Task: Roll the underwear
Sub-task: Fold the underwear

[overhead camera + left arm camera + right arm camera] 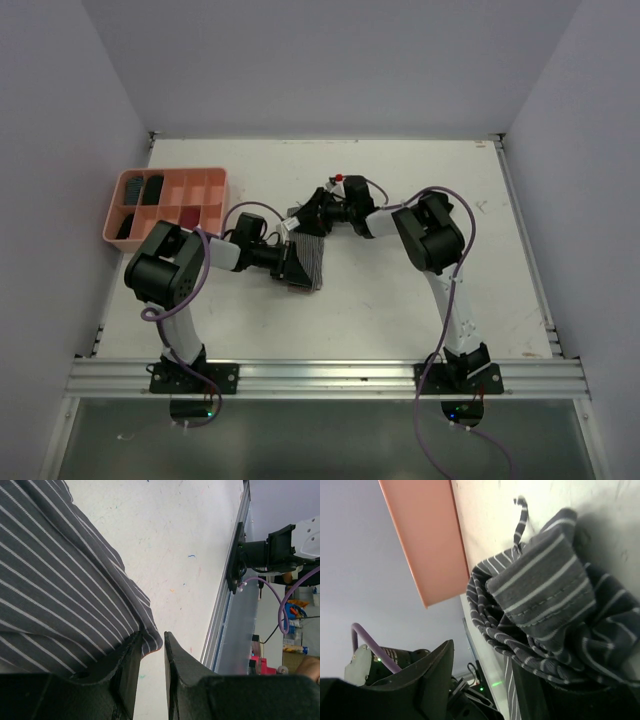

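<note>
1. Striped underwear (308, 262) sits bunched mid-table (400, 300), right between both arms.
2. Left fingers (127, 665) are nearly together, with its hem at the tips.
3. Right fingers (432, 672) are about half open, bundle resting against one.

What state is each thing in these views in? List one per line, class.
striped underwear: bunched in loose folds, not a tight roll.
left gripper: jaws barely apart, cloth edge at fingertips; grip unclear.
right gripper: jaws about half open, cloth lying against one finger.
pink tray: upright, dark items in some compartments.
</note>
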You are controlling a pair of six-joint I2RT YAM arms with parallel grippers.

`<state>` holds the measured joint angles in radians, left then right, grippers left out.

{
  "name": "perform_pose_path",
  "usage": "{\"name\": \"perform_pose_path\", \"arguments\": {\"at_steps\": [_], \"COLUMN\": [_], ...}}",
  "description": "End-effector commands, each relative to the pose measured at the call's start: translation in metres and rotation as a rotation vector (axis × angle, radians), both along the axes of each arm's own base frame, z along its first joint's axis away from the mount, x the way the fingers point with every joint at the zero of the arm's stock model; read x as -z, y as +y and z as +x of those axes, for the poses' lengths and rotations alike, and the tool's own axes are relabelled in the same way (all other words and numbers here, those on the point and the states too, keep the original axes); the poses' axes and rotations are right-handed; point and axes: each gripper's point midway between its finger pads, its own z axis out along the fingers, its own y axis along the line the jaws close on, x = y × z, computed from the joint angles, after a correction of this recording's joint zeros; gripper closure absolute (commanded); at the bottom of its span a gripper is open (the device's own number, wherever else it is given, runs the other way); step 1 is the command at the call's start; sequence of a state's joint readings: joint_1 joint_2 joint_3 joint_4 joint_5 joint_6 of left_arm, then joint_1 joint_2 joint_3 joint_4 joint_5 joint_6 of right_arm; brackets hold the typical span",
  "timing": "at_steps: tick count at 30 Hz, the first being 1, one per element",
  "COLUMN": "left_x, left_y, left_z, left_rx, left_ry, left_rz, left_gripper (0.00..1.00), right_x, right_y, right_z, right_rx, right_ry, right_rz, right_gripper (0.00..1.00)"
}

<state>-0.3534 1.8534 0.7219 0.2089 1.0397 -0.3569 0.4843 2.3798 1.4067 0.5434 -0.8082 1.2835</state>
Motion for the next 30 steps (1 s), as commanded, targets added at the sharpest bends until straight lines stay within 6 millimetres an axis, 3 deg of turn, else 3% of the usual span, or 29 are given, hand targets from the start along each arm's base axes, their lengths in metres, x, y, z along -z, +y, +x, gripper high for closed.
{"name": "perform_pose_path", "arguments": {"at_steps": [1,6,8,11,17,21,26,28,29,30], "left_x": [0.048,0.048,0.049,0.050,0.045,0.033,-0.007,-0.033,-0.056,-0.063], "left_y": [0.021,0.022,0.021,0.021,0.019,0.015,0.000,-0.005,-0.013,-0.014], "left_z": [-0.005,-0.005,-0.005,-0.005,-0.001,0.006,0.019,0.024,0.029,0.026], "left_rx": [-0.073,-0.077,-0.076,-0.072,-0.067,-0.048,0.002,0.022,0.041,0.056], "left_ry": [0.033,0.032,0.037,0.040,0.019,-0.021,-0.176,-0.275,-0.366,-0.384], "left_rz": [0.183,0.182,0.182,0.181,0.175,0.157,0.130,0.120,0.096,0.103], "left_gripper": [0.69,0.69,0.69,0.69,0.67,0.56,0.46,0.43,0.41,0.39], "right_x": [0.002,-0.052,-0.063,-0.055,0.009,0.027,-0.003,-0.032,-0.045,-0.055], "right_y": [-0.004,0.004,0.007,0.008,0.002,-0.003,-0.001,0.000,0.002,0.001], "right_z": [0.029,0.044,0.050,0.055,0.048,0.055,0.056,0.054,0.053,0.053], "right_rx": [0.069,0.069,0.067,0.065,0.063,0.062,0.050,0.043,0.038,0.038], "right_ry": [-0.042,-0.130,-0.147,-0.167,-0.075,-0.094,-0.134,-0.162,-0.185,-0.194], "right_rz": [-0.013,0.070,0.078,0.052,-0.031,-0.067,-0.025,0.017,0.038,0.048], "right_gripper": [0.47,0.47,0.47,0.46,0.47,0.47,0.47,0.47,0.47,0.47]}}
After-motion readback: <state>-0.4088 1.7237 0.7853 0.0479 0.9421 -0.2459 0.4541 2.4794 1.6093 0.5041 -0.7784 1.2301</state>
